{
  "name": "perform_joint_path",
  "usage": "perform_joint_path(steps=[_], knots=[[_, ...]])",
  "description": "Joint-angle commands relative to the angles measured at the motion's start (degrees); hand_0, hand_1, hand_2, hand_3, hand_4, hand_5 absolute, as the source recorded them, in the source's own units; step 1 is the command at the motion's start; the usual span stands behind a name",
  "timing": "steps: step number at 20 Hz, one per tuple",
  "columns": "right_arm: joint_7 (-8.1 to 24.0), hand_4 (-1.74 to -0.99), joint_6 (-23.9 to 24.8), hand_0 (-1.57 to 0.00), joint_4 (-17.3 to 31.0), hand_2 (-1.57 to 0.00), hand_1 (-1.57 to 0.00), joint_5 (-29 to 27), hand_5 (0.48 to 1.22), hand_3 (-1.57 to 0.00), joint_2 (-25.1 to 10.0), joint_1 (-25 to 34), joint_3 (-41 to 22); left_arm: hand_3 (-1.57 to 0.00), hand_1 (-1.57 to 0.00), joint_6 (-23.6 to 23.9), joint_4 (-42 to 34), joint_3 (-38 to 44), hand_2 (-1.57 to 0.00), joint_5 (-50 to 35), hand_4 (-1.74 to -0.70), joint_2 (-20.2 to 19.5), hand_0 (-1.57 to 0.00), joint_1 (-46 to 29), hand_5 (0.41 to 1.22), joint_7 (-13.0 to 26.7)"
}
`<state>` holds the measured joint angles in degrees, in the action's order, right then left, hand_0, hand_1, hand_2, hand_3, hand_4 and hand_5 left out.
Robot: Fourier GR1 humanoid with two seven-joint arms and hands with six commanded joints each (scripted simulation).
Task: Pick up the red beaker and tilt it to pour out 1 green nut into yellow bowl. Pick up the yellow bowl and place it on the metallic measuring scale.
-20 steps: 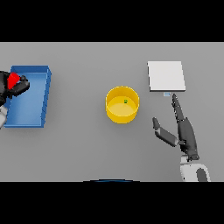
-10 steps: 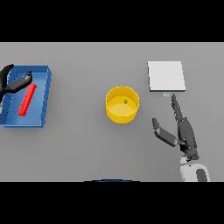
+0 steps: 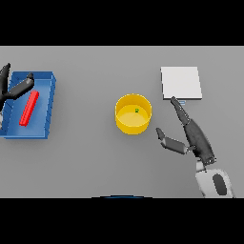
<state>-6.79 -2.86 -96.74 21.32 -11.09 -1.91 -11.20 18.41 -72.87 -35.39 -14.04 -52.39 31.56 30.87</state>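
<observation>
Pouring looks done to me, with a small green nut (image 3: 137, 110) in the round yellow bowl (image 3: 133, 114), red beaker (image 3: 29, 108) lying in the blue tray (image 3: 47, 109) beside my open left hand (image 3: 14, 89), so my spread right hand (image 3: 193, 136) must next close round the bowl for the flat metallic scale (image 3: 180, 82).

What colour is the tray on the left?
Blue tray, seen in the head view.

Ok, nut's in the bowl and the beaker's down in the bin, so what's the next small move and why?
Probably slide the right hand left to the yellow bowl and close around its rim. The green nut already lies inside, the hand is open just beside the bowl, and the scale sits close behind it.
</observation>
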Motion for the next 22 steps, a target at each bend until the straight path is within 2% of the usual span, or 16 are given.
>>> perform_joint_path(steps=[1,3,5,10,14,19,20,22], knots=[[0.94,-1.234,-1.29,0.00,0.31,0.00,0.00,0.74,0.707,0.00,-1.12,1.90,-0.53,-0.01,-0.01,0.01,-0.35,-0.32,-0.01,0.04,-0.79,0.51,-0.01,0.21,0.704,-0.01],[3.27,-1.268,-3.15,0.00,0.97,0.00,0.00,4.33,0.691,0.00,-3.65,5.41,-2.42,-0.01,-0.01,-0.08,0.41,-0.46,-0.01,0.04,-0.79,1.06,-0.01,0.48,0.709,-0.12],[4.29,-1.282,-5.40,0.00,1.36,0.00,0.00,8.55,0.677,0.00,-7.10,8.78,-4.50,0.00,0.00,-0.20,0.48,-0.67,0.00,0.14,-0.79,1.31,0.00,0.65,0.709,-0.25],[2.06,-1.270,-10.85,0.00,5.88,0.00,0.00,16.58,0.664,0.00,-11.77,18.09,-11.09,0.00,0.00,-0.21,0.25,-0.67,0.00,0.07,-0.79,0.94,0.00,0.60,0.719,-0.07],[1.38,-1.274,-13.95,0.00,10.29,0.00,0.00,18.79,0.656,0.00,-11.40,23.42,-14.45,0.00,0.00,-0.34,0.13,-0.82,0.00,0.25,-0.80,0.43,0.00,0.58,0.723,0.34],[-2.05,-1.261,-18.33,0.00,15.60,0.00,0.00,20.43,0.685,0.00,-12.27,29.11,-17.96,0.00,0.00,-0.42,0.03,-0.98,0.00,0.38,-0.80,0.73,0.00,0.88,0.716,-0.14],[-2.99,-1.255,-18.93,0.00,16.21,0.00,0.00,20.55,0.686,0.00,-12.04,29.54,-18.73,0.00,0.00,-0.59,-0.08,-1.05,0.00,0.23,-0.79,0.61,0.00,0.58,0.717,-0.04],[-2.70,-1.246,-19.30,0.00,19.39,0.00,0.00,21.18,0.686,0.00,-10.66,31.46,-19.79,0.00,0.00,-0.46,0.45,-0.87,0.00,0.20,-0.79,0.90,0.00,0.99,0.723,0.01]])
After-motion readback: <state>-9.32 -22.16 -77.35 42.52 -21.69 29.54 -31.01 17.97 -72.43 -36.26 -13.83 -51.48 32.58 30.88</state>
